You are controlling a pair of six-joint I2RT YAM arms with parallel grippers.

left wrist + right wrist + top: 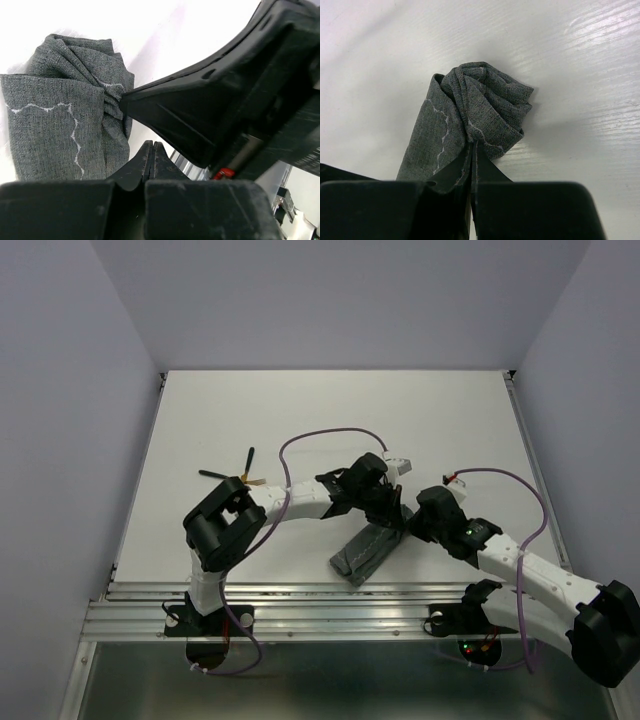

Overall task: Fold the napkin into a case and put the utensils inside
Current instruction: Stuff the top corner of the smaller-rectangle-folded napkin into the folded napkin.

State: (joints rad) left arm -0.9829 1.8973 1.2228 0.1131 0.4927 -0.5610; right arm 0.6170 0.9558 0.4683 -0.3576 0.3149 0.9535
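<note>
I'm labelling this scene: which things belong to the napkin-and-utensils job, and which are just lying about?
Job:
- napkin, pinched by the shut right gripper
- utensils, lying apart to its left
- left gripper, shut

Just there:
- purple cables
- metal rails along the near edge

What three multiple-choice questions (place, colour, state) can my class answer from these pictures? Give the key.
1. What colour is the napkin?
A. White
B. Dark grey
C. Gold

2. Where are the utensils?
A. On the table, left of the napkin, apart from it
B. Inside the napkin
C. On top of the napkin

3. How is the right gripper?
A. Wide open
B. Out of view
C. Shut on the napkin's bunched end

Key: 1 B, grey cloth in every view. 2 A, the top view shows them there. 3 C, its fingertips meet on cloth.
</note>
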